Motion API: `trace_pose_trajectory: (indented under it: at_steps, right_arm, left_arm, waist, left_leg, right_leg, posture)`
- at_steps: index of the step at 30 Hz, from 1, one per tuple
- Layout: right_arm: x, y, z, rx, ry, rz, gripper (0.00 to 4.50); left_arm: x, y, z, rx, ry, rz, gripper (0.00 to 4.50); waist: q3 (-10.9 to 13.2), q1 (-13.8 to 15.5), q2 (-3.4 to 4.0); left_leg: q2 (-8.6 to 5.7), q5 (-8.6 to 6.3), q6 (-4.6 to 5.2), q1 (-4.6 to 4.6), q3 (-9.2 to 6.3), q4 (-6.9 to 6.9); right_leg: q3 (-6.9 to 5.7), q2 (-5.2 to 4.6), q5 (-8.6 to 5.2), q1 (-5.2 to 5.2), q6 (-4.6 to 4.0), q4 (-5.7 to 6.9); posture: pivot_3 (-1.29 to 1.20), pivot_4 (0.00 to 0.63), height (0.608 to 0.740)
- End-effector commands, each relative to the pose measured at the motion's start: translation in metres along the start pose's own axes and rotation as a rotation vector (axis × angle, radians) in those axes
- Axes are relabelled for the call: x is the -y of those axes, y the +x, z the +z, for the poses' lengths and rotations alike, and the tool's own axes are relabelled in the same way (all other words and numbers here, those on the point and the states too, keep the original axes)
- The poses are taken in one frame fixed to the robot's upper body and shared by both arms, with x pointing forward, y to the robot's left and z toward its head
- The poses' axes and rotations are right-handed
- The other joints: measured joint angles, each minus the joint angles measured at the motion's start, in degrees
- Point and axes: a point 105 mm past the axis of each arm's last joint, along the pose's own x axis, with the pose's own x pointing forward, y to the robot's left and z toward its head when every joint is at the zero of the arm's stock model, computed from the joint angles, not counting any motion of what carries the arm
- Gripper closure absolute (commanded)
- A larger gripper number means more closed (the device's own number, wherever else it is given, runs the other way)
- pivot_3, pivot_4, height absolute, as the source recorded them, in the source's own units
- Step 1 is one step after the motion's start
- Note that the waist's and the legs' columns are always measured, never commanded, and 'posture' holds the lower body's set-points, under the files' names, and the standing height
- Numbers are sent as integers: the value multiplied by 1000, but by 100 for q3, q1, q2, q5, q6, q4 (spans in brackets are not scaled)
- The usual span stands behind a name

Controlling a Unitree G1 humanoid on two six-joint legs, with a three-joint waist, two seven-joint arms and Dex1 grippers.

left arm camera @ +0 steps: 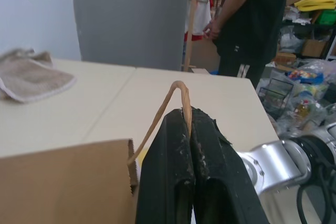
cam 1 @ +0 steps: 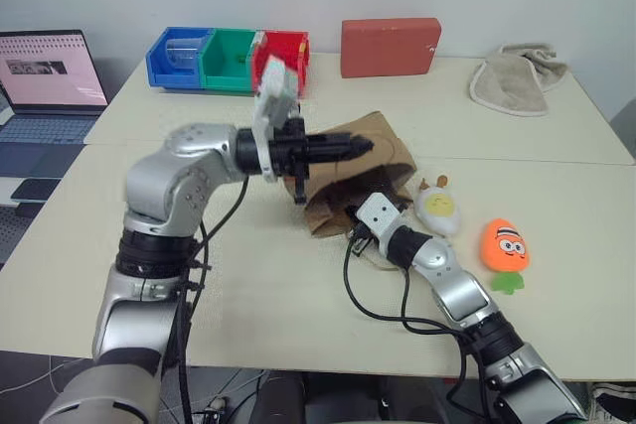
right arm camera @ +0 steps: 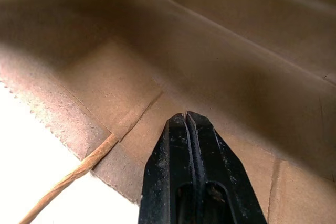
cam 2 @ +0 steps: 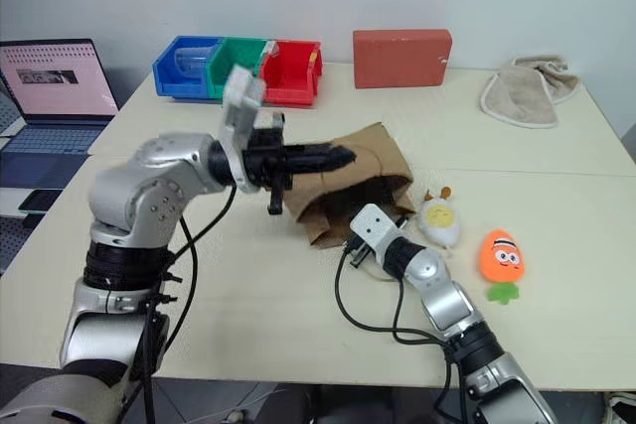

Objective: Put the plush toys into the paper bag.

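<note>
I have the left gripper (left arm camera: 186,116) pinching a paper bag (cam 1: 348,161) handle; my right gripper (right arm camera: 186,116), fingers pressed together, reaches inside its mouth. Both plush toys (cam 1: 437,208) lie beside the bag, unpacked.

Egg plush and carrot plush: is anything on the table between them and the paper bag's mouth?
Nothing lies on the table between them. The egg plush sits just beside the paper bag, the carrot plush farther out. But the shut right gripper reaches into the bag's mouth, and the left gripper pinches a handle.
</note>
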Motion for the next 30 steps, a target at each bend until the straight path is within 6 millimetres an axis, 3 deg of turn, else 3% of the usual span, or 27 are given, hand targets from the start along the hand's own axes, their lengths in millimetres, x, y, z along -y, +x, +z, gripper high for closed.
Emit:
trace_pose_trajectory:
  at_steps: [1, 6, 13, 20, 23, 30]
  right_arm:
    - [2, 0, -2, -24, 4, -3, 4475]
    - [0, 1, -4, -38, 18, 2, 4475]
    - [0, 2, -3, -42, 25, 1, 4475]
    - [3, 3, 1, -36, 31, -8, 4475]
    - [9, 3, 12, 2, 37, -25, 4475]
    - [18, -13, 41, 86, 14, -37, 4475]
  left_arm:
    - [-8, -9, 31, 54, 107, 40, 4500]
    - [-17, -10, 52, 71, 211, 66, 4500]
    - [-27, -11, 55, 77, 256, 100, 4500]
    - [-23, -9, 40, 37, 252, 75, 4500]
    - [-15, -7, 21, -24, 242, 32, 4500]
    - [-1, -1, 1, -50, 204, -19, 4500]
  waist:
    - [0, -4, 0]
    - [-1, -11, -1]
    - [-1, -39, -1]
    - [-1, -49, -1]
    - [-1, -72, -1]
    - [-1, -72, -1]
  left_leg:
    - [0, 0, 0, 2, 1, 0]
    - [0, 0, 0, 3, 1, 0]
    - [0, 0, 0, 4, 1, 0]
    - [1, 0, 0, 4, 0, 0]
    - [1, 0, 0, 5, 1, -1]
    - [0, 0, 0, -10, -2, -2]
  right_leg:
    - [0, 0, 0, 1, 0, 0]
    - [1, 1, 0, 3, 0, 0]
    - [1, 1, 0, 3, 0, 2]
    - [1, 1, 0, 3, 0, 2]
    - [2, 1, 0, 3, 0, 3]
    - [1, 0, 1, -9, -1, 1]
  posture:
    - [0, 150, 740]
    - [0, 150, 740]
    - [0, 150, 740]
    - [0, 150, 740]
    - [0, 150, 740]
    - [0, 150, 740]
